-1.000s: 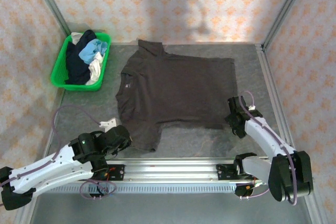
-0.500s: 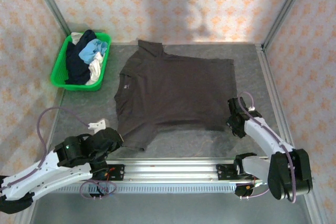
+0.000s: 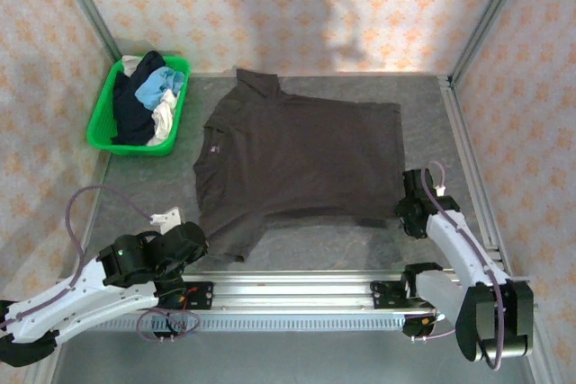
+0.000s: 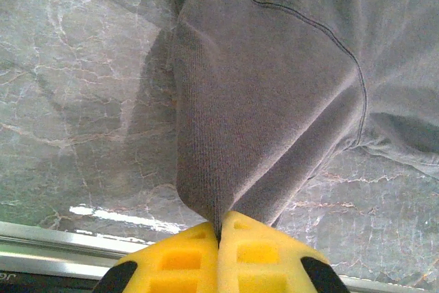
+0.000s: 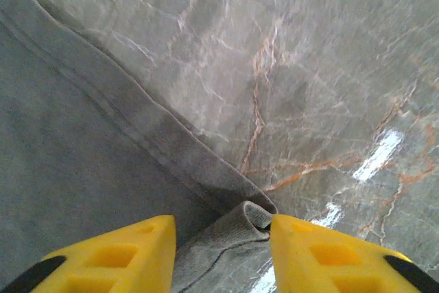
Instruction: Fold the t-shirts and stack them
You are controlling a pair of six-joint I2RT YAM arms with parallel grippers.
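Observation:
A large dark brown-grey t-shirt (image 3: 306,155) lies spread flat on the grey table. My left gripper (image 3: 200,242) is at the near left and is shut on the shirt's near sleeve (image 4: 260,101). The cloth is pinched between the yellow fingers (image 4: 178,262) and stretches away in a taut fold from the left gripper (image 4: 221,235). My right gripper (image 3: 411,215) sits at the shirt's near right hem corner. In the right wrist view the right gripper (image 5: 223,238) is open, with the curled hem corner (image 5: 247,221) lying between the fingers. More t-shirts (image 3: 148,96), navy, light blue and cream, are piled in the basket.
A green plastic basket (image 3: 101,132) stands at the far left corner. Metal frame posts and patterned walls enclose the table. A silver rail (image 3: 297,290) runs along the near edge between the arm bases. Bare table shows right of the shirt (image 5: 329,66).
My left arm has drawn back toward the near left, pulling the sleeve with it. My right gripper has shifted a little to the right and nearer, ending at the hem corner.

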